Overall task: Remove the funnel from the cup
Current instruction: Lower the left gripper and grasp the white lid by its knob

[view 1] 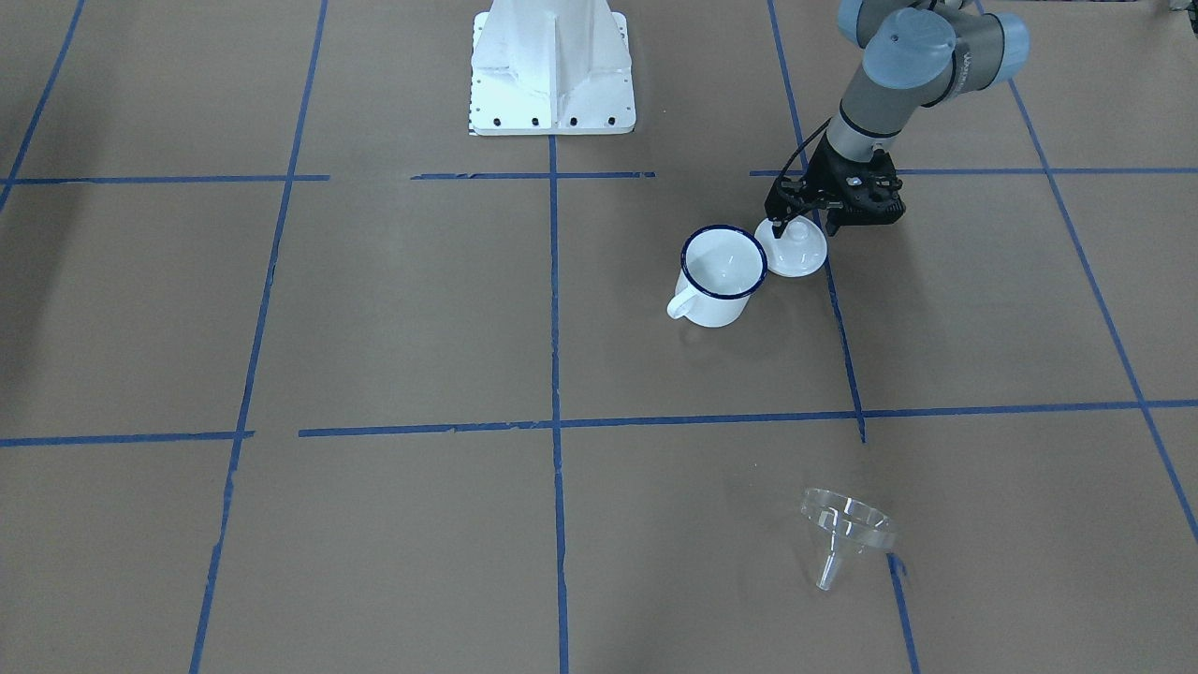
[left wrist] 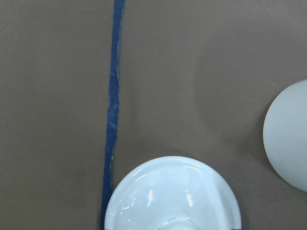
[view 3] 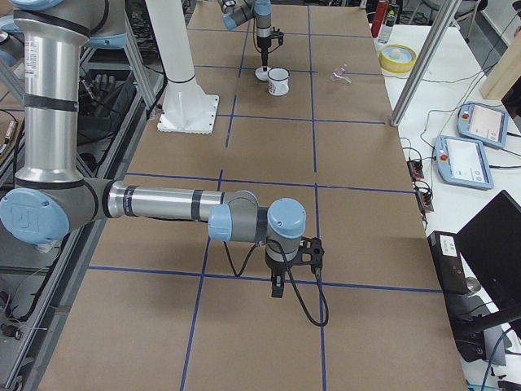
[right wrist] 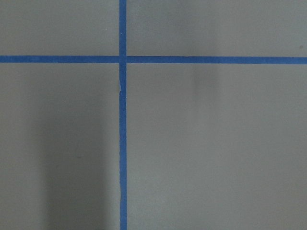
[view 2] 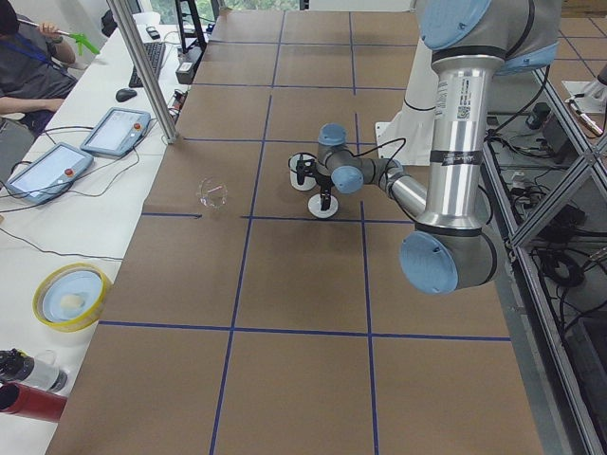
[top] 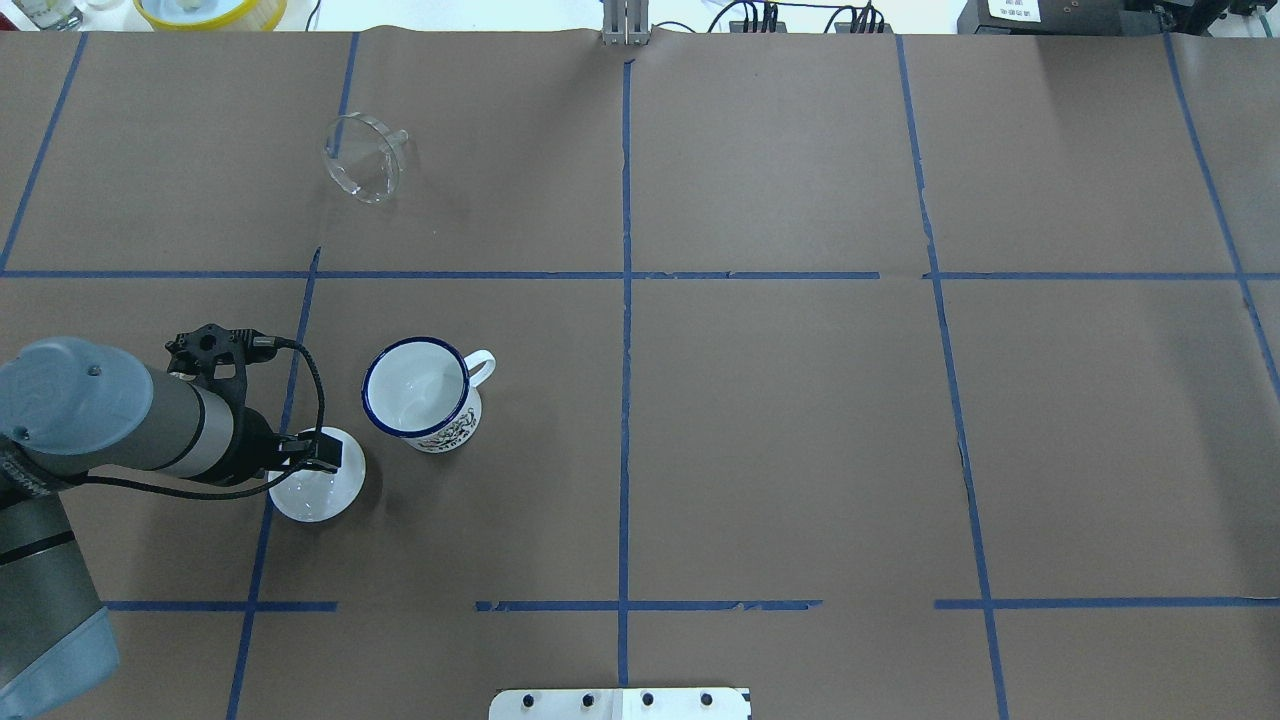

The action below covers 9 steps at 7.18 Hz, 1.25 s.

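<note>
Funnel (top: 365, 160) lies tipped at far left, well apart from the cup (top: 420, 395). It is probably light, stiff and slick, so pinch its rim. Left gripper (view 1: 805, 227) hovers, apparently spread, over a white lid (top: 310, 497). The right gripper is open and empty.

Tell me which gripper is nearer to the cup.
Left. The left gripper hangs over the lid right beside the cup; the right gripper is far off, near the end of the table on the robot's right.

funnel (view 3: 340, 75) lying apart frm cup (view 3: 278, 81)
</note>
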Available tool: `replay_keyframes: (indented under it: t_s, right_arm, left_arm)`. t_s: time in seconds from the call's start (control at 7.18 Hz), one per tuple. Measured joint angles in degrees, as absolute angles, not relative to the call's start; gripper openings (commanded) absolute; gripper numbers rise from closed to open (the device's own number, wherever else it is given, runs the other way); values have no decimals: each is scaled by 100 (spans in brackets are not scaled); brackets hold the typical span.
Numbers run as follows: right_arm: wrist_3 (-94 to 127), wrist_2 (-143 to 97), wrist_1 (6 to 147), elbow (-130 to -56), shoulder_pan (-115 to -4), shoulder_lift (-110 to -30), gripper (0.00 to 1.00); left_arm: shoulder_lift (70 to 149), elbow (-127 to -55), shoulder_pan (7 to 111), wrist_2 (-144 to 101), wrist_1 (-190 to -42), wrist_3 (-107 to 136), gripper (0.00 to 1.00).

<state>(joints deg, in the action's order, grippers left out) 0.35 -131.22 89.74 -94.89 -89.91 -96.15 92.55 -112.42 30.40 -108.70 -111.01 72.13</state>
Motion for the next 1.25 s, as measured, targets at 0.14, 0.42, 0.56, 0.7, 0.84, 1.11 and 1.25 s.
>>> replay_keyframes:
  t_s: [0.14,0.42,0.56,0.7,0.84,1.11,1.25]
  right_arm:
    - [35,-13122,8974,-9489,-8991,-9615,100]
    - [35,-13122,8974,-9489,-8991,-9615,100]
    - [35,-13122,8974,-9490,-8991,-9615,100]
    - [35,-13122,8974,-9492,-8991,-9615,100]
    - [35,-13122,8974,-9492,-8991,-9615,100]
    - [35,-13122,8974,-9492,-8991,-9615,100]
    - [35,-13122,8974,-9491,-8991,-9615,100]
  left_arm:
    - [9257,-11243,2995,-10868,-11096,7250,85]
    - [9271,-11261,2940,-10865,-11092,7317,71]
    - [9276,-11268,2932,-10864,-11087,7326,71]
    - [9279,-11275,2934,-10864,-11078,7329,73]
    - [9279,-11283,2941,-10863,-11071,7330,73]
    - [9276,-11286,2954,-10863,-11066,7330,73]
    - [9278,-11284,2966,-10861,-11066,7330,73]
